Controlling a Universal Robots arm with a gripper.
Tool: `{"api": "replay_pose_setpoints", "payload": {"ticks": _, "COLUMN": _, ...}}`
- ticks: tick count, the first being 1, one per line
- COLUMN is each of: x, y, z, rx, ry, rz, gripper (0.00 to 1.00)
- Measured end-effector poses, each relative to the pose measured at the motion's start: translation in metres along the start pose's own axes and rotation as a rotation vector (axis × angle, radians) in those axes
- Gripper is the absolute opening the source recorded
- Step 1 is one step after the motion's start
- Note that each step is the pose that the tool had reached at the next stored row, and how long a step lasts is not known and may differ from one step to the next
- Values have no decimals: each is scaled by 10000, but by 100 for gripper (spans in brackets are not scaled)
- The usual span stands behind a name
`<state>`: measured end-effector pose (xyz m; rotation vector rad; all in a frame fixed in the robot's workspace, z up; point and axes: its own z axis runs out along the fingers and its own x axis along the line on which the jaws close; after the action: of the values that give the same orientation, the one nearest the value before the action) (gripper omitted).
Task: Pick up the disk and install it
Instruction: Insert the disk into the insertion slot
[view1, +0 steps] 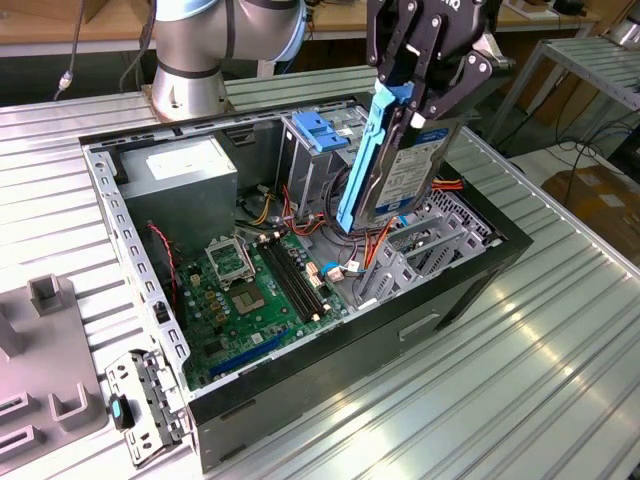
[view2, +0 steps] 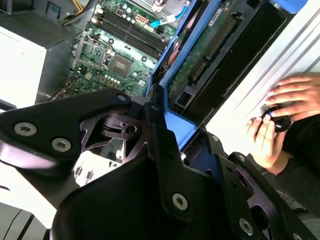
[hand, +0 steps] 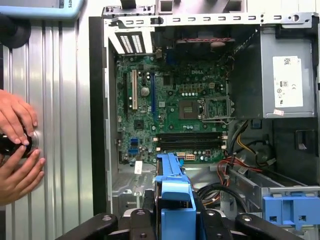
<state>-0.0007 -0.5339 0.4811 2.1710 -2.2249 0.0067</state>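
The disk (view1: 408, 180) hangs on edge above the open computer case (view1: 470, 285), its label side toward the exterior view's right and its blue carrier frame (view1: 362, 165) toward the left. My gripper (view1: 412, 100) is shut on the disk's upper end. The disk's lower end is over the cables beside the drive cage (view1: 322, 135). In the second wrist view the disk's green circuit-board side (view2: 210, 45) and blue frame (view2: 172, 62) run away from my black fingers (view2: 162, 145). In the first wrist view the blue frame (hand: 172, 195) sits between the finger links.
Inside the case lie the green motherboard (view1: 250, 290), the grey power supply (view1: 190, 175) and red and orange cables (view1: 375, 245). A person's hands (hand: 15, 145) hold a small black object on the ribbed metal table (view1: 540, 380) beside the case. A loose bracket (view1: 140, 405) lies in front.
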Motion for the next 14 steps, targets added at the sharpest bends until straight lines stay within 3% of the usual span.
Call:
{"api": "replay_pose_setpoints", "payload": {"ticks": 2, "x": 12, "y": -49, "z": 8, "rx": 0, "ry": -1, "rz": 1, "gripper": 37}}
{"api": "replay_pose_setpoints", "payload": {"ticks": 6, "x": 13, "y": -209, "z": 23, "rx": 0, "ry": 2, "rz": 0, "gripper": 37}}
{"api": "replay_pose_setpoints", "payload": {"ticks": 10, "x": 81, "y": -244, "z": 86, "rx": 28, "ry": 3, "rz": 1, "gripper": 37}}
{"api": "replay_pose_setpoints", "payload": {"ticks": 14, "x": 80, "y": -421, "z": 105, "rx": 29, "ry": 12, "rz": 1, "gripper": 37}}
